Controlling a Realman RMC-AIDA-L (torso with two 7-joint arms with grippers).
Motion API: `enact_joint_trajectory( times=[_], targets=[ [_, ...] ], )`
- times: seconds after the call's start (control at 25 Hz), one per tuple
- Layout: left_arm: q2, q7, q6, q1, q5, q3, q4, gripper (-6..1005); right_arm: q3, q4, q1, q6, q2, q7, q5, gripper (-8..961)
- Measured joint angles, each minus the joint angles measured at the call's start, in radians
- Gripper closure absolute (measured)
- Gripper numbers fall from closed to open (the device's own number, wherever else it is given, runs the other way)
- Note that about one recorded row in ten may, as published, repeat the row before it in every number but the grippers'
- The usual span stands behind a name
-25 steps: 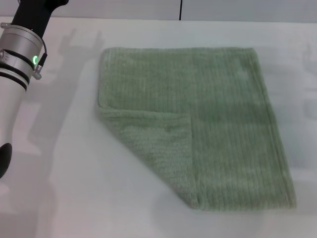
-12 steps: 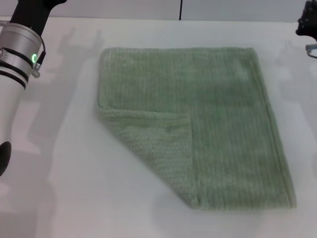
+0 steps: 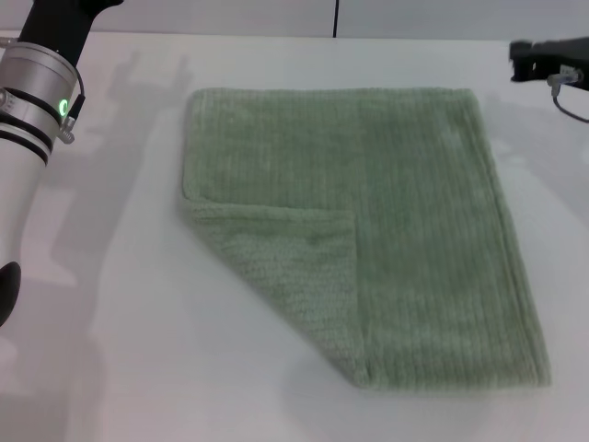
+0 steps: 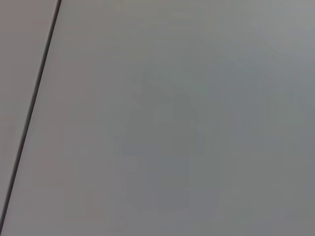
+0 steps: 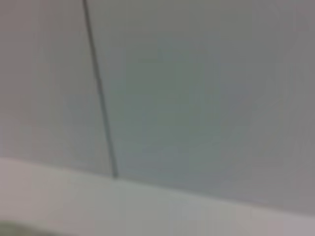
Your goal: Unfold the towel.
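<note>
The sage-green towel [image 3: 405,212] lies flat on the white table [image 3: 129,350] in the head view. Its near-left corner is folded over onto the cloth as a triangular flap [image 3: 294,267]. My right gripper [image 3: 543,60] shows as a dark piece at the far right edge, above the table just right of the towel's far-right corner and not touching it. My left arm [image 3: 32,120] stands at the far left, clear of the towel; its gripper is out of view. Both wrist views show a grey wall, the right one also a strip of the white table along its bottom edge.
The table's back edge meets a grey wall with a dark vertical seam [image 3: 336,18]. Bare table surface lies to the left of the towel and in front of it.
The right gripper has come into the head view from the right edge and moved left toward the towel's far-right corner. The towel and the left arm have not moved.
</note>
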Motion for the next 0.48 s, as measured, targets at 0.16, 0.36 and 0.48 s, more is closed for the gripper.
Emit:
enact_joint_trajectory(
  times=[0.16,0.36,0.48],
  targets=[
    [0.000,-0.001,0.003,0.000,0.000,0.000,0.001,226,0.113,-0.008,0.081,-0.272,-0.003,0.002,-0.003,956],
    [0.000,-0.004,0.004,0.000,0.001,0.000,0.003,227,0.222,0.019,0.170,-0.509,-0.011,0.003,-0.051,954],
    [0.000,-0.006,0.013,0.001,0.001,0.000,0.008,228,0.275,0.050,0.230,-0.629,-0.017,0.004,-0.099,954]
  ],
)
